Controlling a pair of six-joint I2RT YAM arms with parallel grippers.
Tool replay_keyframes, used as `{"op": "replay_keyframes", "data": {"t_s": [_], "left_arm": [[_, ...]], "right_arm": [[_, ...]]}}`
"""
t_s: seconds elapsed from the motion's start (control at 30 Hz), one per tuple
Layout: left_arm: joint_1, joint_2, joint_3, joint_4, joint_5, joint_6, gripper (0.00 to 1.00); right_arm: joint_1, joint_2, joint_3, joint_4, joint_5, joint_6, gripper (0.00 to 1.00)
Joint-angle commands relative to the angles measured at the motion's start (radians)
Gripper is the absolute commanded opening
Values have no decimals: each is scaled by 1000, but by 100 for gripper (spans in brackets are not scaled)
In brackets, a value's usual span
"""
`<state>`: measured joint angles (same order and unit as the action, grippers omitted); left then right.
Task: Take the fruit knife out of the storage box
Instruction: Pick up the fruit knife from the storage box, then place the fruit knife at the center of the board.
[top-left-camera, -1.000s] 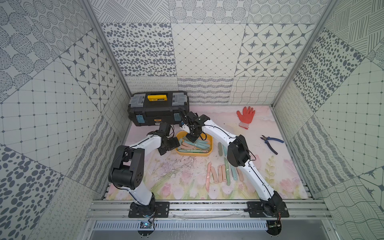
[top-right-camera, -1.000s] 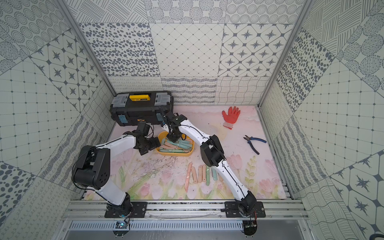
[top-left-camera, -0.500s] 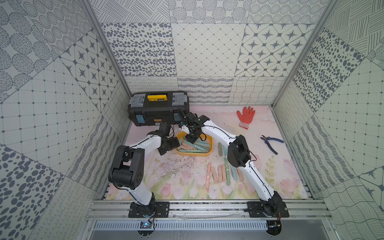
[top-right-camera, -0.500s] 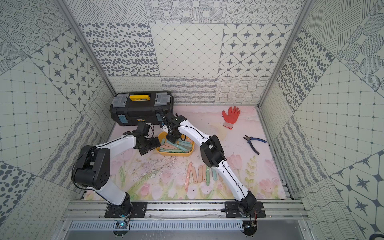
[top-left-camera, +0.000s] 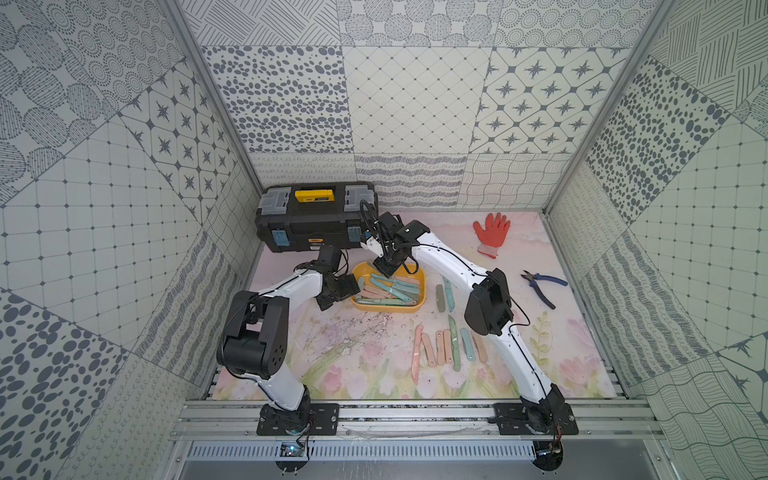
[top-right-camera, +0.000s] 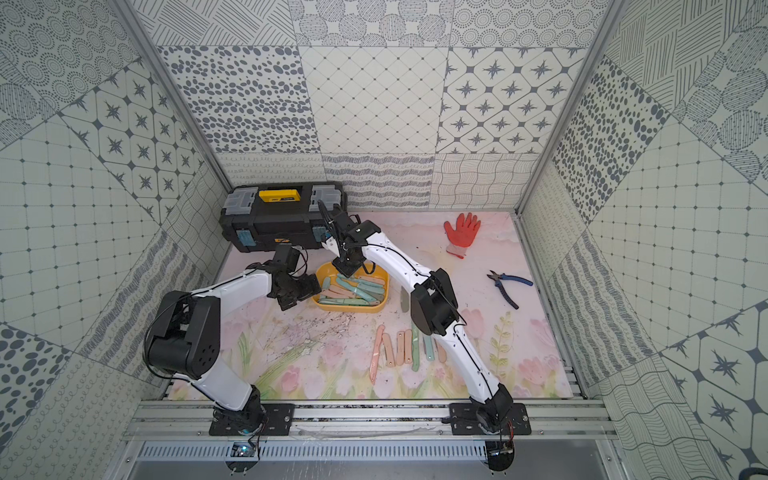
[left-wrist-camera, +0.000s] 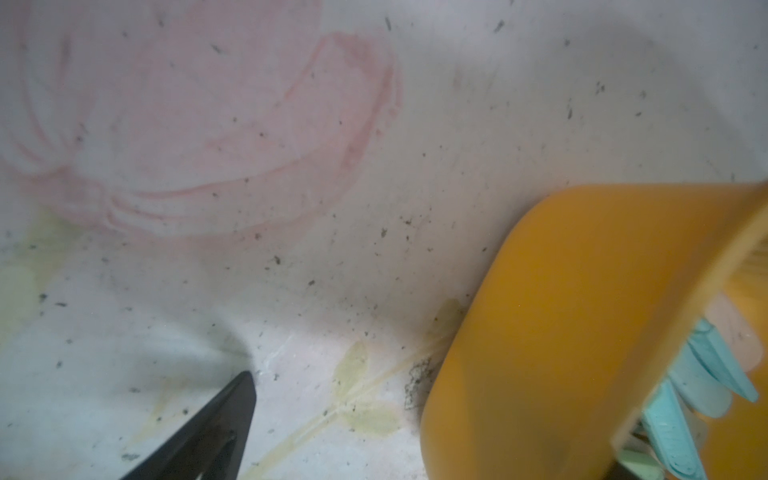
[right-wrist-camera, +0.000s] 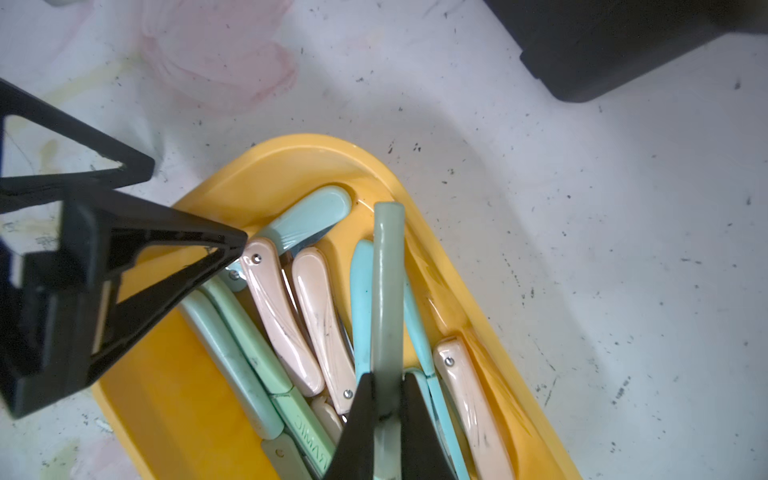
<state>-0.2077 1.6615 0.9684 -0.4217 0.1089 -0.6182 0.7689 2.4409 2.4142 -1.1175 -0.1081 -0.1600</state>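
A grey-green fruit knife (right-wrist-camera: 388, 291) is gripped by the closed right hand (right-wrist-camera: 388, 388), above other knives (right-wrist-camera: 282, 316) inside the yellow storage box (right-wrist-camera: 291, 160) on the counter (right-wrist-camera: 582, 249). The box's end wall is straddled by the left hand (right-wrist-camera: 198, 204), which is spread wide open.

Yellow storage box (right-wrist-camera: 291, 158), pastel knives (right-wrist-camera: 282, 316)
Sage-green fruit knife (right-wrist-camera: 388, 291) between black fingers (right-wrist-camera: 359, 419); pink, turquoise ones beside (mat (right-wrist-camera: 582, 249) pale floral).

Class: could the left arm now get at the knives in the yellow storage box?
Probably yes: the left gripper stands open at the storage box rim, though the right gripper, holding a knife, crowds it.
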Motion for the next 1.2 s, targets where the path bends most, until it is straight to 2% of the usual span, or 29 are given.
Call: {"op": "replay_keyframes", "data": {"t_s": [0.0, 0.23, 0.4, 0.7, 0.93, 1.17], "left_arm": [[3, -5, 7, -8, -7, 5, 92], [2, -2, 10, -6, -3, 5, 92], [3, 2, 9, -6, -4, 5, 92], [3, 1, 10, -8, -5, 5, 92], [4, 0, 9, -6, -4, 5, 92], [4, 0, 9, -11, -3, 6, 92]], "right_arm": [[-1, -72, -54, 13, -36, 28, 9], [-51, -227, -288, 159, -145, 139, 9], [-128, -408, -564, 345, -281, 242, 8], [-354, -676, -1023, 599, -444, 437, 9], [-499, -766, -1248, 680, -480, 495, 9], [-592, -744, -1357, 697, -540, 489, 9]]}}
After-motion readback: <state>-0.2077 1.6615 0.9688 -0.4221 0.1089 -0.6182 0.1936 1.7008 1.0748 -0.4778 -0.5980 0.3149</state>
